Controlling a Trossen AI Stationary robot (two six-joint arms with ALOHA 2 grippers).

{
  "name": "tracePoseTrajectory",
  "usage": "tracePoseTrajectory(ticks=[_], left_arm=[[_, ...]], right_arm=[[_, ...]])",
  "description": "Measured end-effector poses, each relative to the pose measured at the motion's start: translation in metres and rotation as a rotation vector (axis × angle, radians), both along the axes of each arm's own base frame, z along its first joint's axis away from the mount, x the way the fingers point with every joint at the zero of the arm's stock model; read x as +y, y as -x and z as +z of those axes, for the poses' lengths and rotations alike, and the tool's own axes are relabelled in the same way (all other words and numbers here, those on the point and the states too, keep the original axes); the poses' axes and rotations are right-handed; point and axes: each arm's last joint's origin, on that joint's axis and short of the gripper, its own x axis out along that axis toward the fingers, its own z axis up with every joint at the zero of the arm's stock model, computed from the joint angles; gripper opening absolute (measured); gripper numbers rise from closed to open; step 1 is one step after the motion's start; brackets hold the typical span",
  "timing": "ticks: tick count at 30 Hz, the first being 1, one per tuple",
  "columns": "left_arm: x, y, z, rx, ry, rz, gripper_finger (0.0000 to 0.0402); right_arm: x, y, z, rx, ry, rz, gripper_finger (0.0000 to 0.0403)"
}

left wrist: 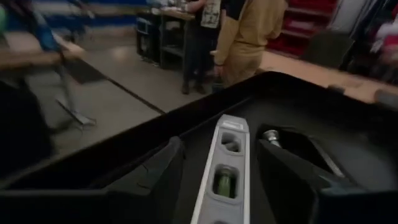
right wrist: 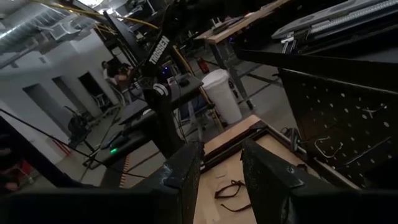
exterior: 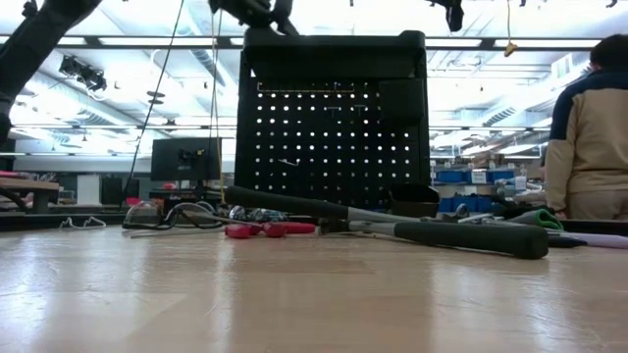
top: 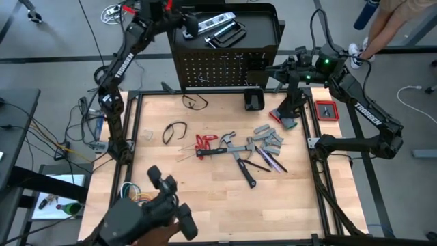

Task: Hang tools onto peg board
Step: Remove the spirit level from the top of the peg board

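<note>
While most tools (top: 235,150) lie mid-table, your left gripper (left wrist: 217,186) straddles the silver level (top: 213,22) in the stand's tray at 12 o'clock, fingers spread around it, likely to grab it. Right gripper (right wrist: 221,180), parted and empty, waits beside the peg board (top: 215,68).

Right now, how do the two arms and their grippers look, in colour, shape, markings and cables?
Both arms are dark, built of slim jointed links. The left arm and the right arm each carry white TROSSEN lettering on one link. A green light glows near the right arm's wrist. Black cables run along both. The left gripper and the right gripper each have two flat, dark, blocky fingers.
</note>
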Motion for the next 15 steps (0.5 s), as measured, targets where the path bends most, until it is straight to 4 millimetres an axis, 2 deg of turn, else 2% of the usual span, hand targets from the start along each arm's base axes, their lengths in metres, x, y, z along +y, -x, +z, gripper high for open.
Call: tracePoseTrajectory(ticks=[4, 9, 13, 15], left_arm=[[0.008, 0.008, -0.001, -0.042, 0.043, -0.009, 0.0204], [0.008, 0.007, 0.01, -0.109, -0.042, -0.019, 0.0204], [0.006, 0.004, 0.015, -0.185, -0.035, -0.003, 0.0205], [0.004, 0.001, 0.014, -0.168, -0.037, -0.01, 0.0213]], right_arm=[[0.0, 0.0, 0.0, -0.003, -0.015, 0.0, 0.0125], [0.0, -0.001, 0.0, -0.005, -0.026, -0.001, 0.0125], [0.002, -0.002, 0.0, -0.005, -0.025, -0.014, 0.0125], [0.002, -0.003, 0.0, -0.004, -0.025, -0.013, 0.0125]])
